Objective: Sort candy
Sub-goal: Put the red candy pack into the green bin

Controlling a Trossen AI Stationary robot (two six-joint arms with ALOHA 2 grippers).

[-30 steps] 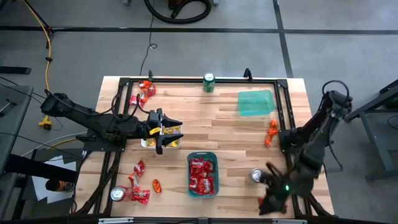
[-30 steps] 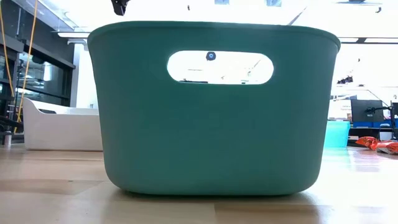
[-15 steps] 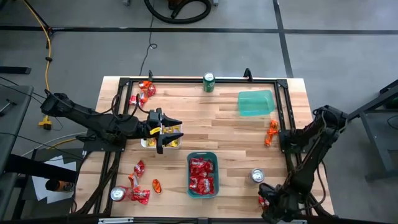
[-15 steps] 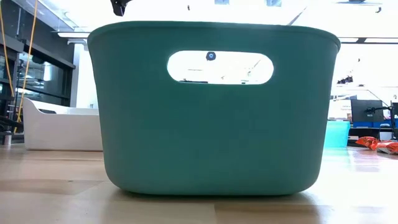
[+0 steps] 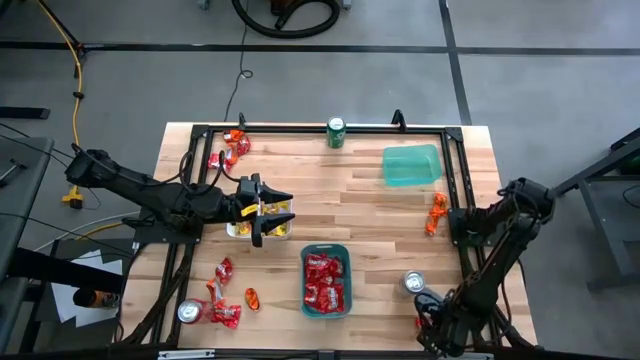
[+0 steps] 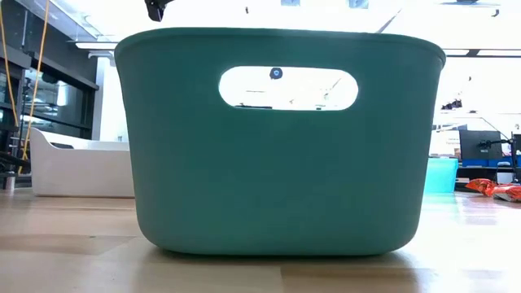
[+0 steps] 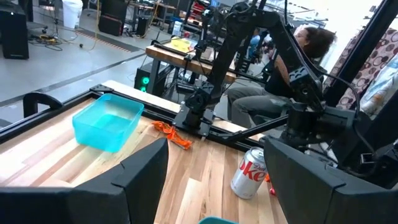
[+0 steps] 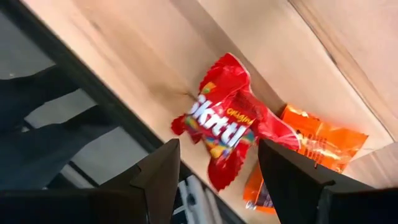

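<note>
Right claw point(image 8: 217, 180) open over red candy point(image 8: 222, 121) at table edge point(image 8: 106, 93).

a robotics lab or workshop: a wooden table point(image 5: 380, 215) with a black metal frame point(image 5: 300, 129) on a bare concrete floor point(image 5: 330, 75), yellow cable point(image 5: 76, 70) trailing, and cluttered workbenches point(image 7: 180, 53) and equipment beyond a seated person point(image 7: 283, 81).

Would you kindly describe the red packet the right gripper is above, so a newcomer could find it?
Start at the wooden table and go to its near right corner, beyond the silver can. The right gripper hovers open there over the red packet. It lies beside an orange packet, and only the red one bears white lettering.
</note>
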